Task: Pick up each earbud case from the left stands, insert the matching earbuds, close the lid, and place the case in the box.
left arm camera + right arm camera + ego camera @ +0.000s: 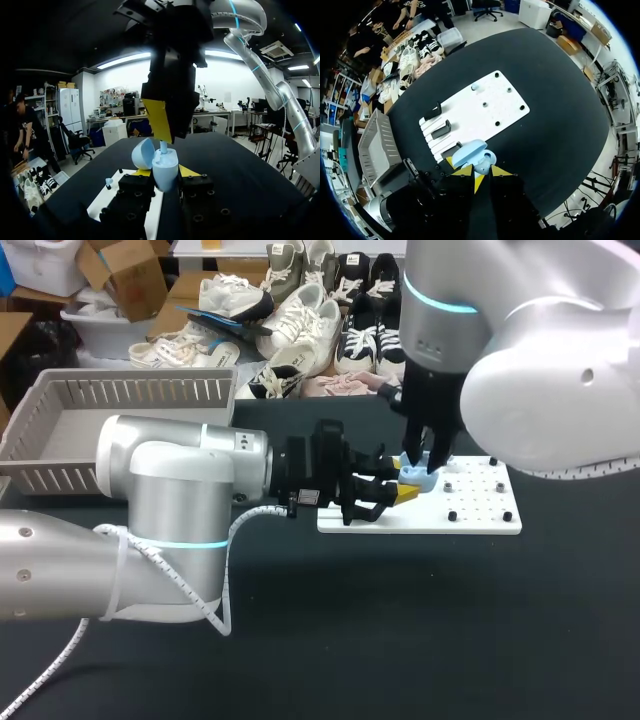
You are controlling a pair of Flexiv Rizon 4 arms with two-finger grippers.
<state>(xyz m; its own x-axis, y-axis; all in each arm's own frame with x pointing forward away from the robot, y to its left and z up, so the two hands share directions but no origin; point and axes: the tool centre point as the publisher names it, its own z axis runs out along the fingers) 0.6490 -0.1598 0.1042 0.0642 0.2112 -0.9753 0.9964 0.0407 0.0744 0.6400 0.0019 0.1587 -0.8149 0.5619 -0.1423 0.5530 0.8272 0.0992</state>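
Where the head view looks down on the black worktop (400, 640), the left claw (408, 484) is clamped on a pale blue earbud case (422, 478) over the white board (480, 508), and the right claw (425, 460) points straight down onto it; the grey box (60, 430) sits well apart. Left wrist view: case upright, lid (142, 152) open, right claw pinched on an earbud (163, 146) standing in the case. Right wrist view: the open case lies just under the claw tips, near black stands (441, 130).

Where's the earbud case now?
Head view, mid-table: the earbud case is held in the left gripper over the middle of the white board, right gripper above it.
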